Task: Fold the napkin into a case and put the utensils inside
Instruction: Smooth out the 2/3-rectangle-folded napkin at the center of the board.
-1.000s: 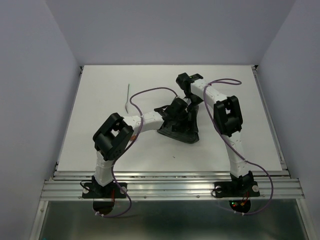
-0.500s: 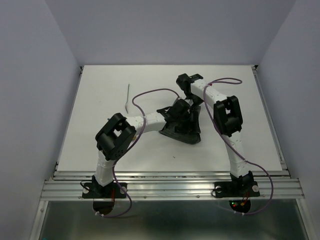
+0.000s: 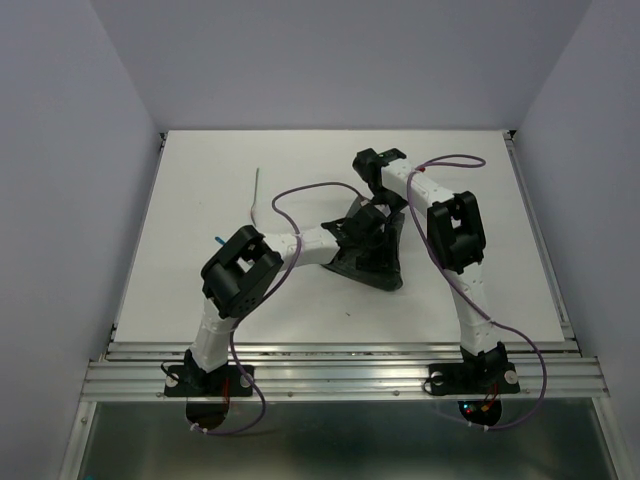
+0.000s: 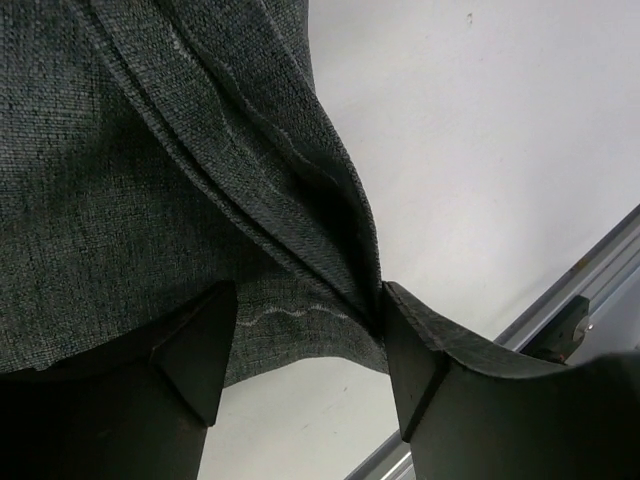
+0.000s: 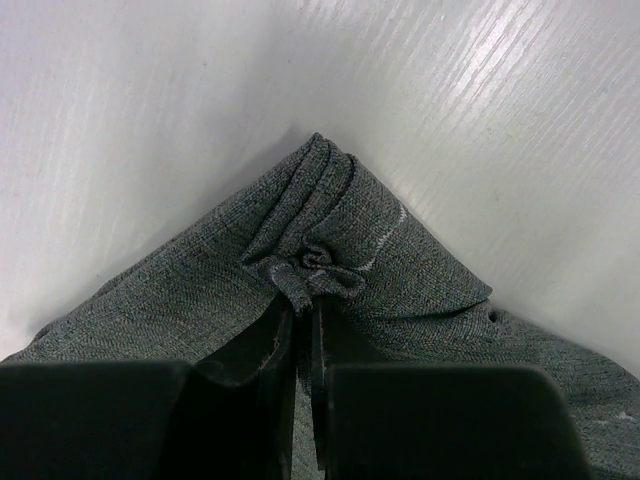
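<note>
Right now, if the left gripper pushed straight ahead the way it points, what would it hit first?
The napkin: its folded, stitched edge lies between the open jaws of the left gripper, with the white table just beyond. Depth is hard to judge.

Overhead, the dark grey woven cloth napkin (image 3: 375, 268) is mostly buried under both wrists (image 3: 362, 225). Just a teal sliver (image 3: 218, 240) pokes out from behind the left arm's elbow (image 3: 240, 275). The slim grey stick (image 3: 256, 192) is too small to read its tip. Left wrist view: the cloth runs off top and left edges.
</note>
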You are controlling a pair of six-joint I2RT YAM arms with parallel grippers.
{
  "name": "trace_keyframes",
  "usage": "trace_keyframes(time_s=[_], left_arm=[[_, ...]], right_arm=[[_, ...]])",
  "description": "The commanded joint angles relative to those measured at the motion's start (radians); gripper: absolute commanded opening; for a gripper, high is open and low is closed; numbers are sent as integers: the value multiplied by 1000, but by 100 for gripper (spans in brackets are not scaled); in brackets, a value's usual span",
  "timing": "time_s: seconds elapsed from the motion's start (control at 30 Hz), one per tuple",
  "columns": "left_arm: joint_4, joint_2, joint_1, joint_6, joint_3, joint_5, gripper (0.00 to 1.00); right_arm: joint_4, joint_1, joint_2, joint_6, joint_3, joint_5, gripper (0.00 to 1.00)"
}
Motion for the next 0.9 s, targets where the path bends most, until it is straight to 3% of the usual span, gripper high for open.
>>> trace_keyframes(time_s=[0.0, 0.13, 0.23, 0.4, 0.87], left_arm=[[15, -16, -12, 3, 36, -19, 65], [15, -12, -12, 6, 34, -20, 53], [15, -17, -12, 8, 33, -19, 38], [-5, -37, -9, 26, 30, -28, 0], [52, -212, 43, 86, -144, 35, 0]], right_arm=[[-138, -15, 85, 4, -70, 23, 1], [-138, -15, 86, 4, -72, 22, 1], [-136, -15, 88, 2, -70, 18, 1], [-135, -15, 97, -28, -47, 18, 1], [-92, -64, 117, -219, -24, 22, 1]])
